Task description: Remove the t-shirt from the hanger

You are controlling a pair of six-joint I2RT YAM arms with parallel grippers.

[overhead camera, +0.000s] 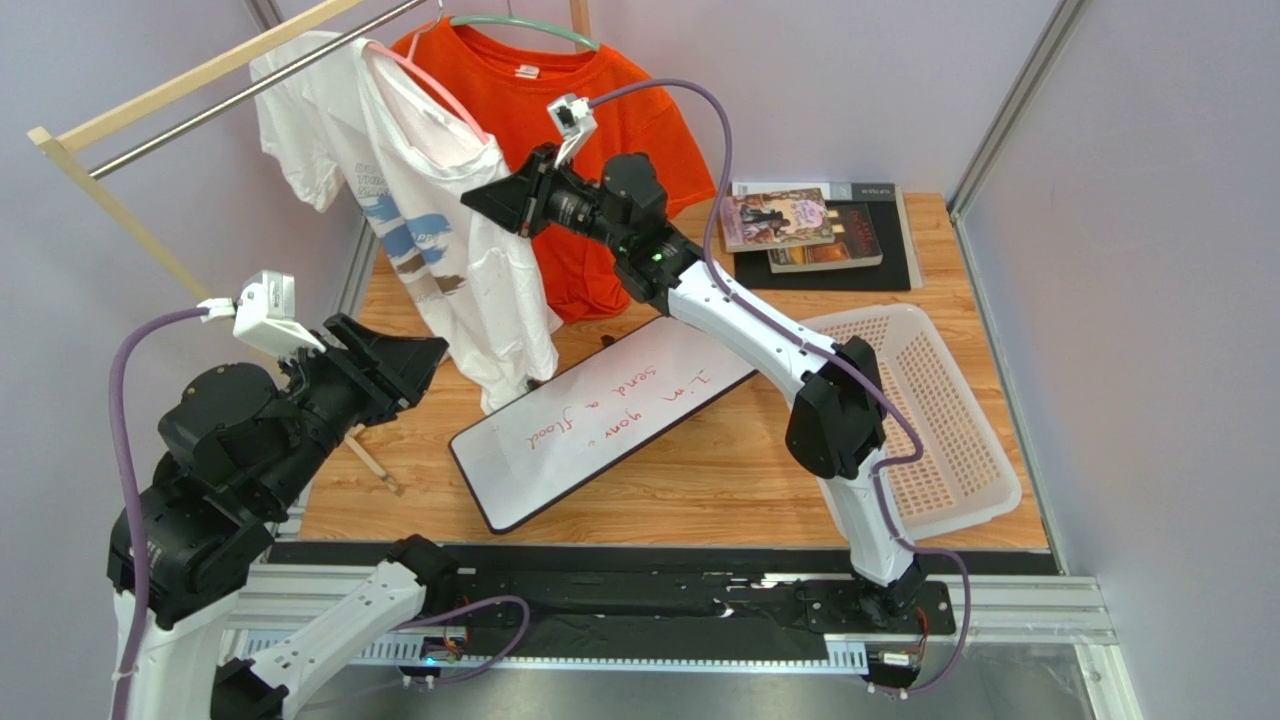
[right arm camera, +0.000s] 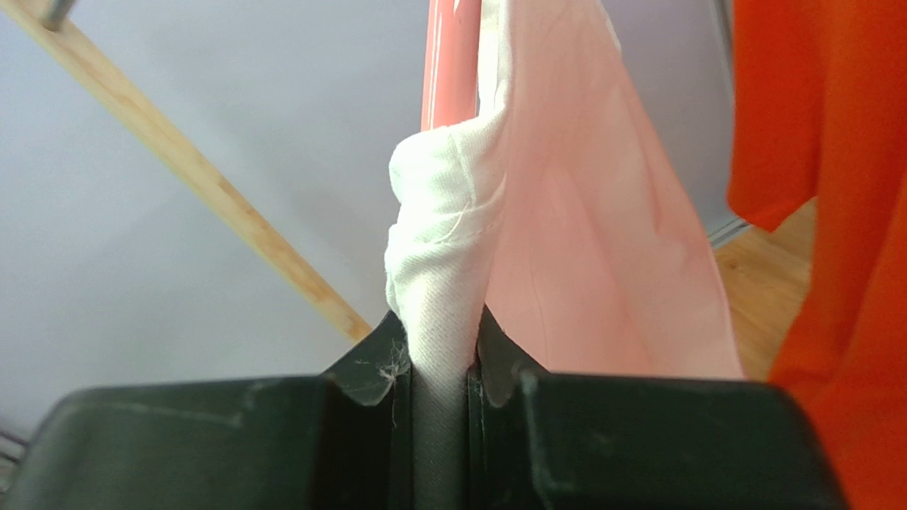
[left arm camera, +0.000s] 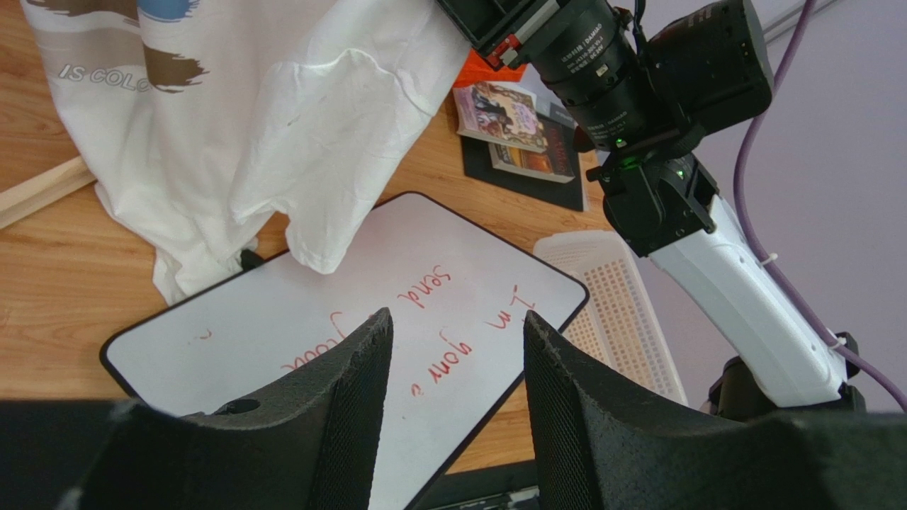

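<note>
A wooden table (overhead camera: 721, 465). At 11 o'clock the right gripper (overhead camera: 478, 195) pinches the white t-shirt (overhead camera: 451, 255); at 9 o'clock the left gripper (overhead camera: 436, 354) sits spread, empty.

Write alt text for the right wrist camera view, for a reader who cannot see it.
The black jaws of the right gripper are shut on a bunched fold of the white cloth t-shirt, which hangs over a pink hanger. An orange t-shirt hangs at the right; a pale wooden bar slants behind on the left.
</note>
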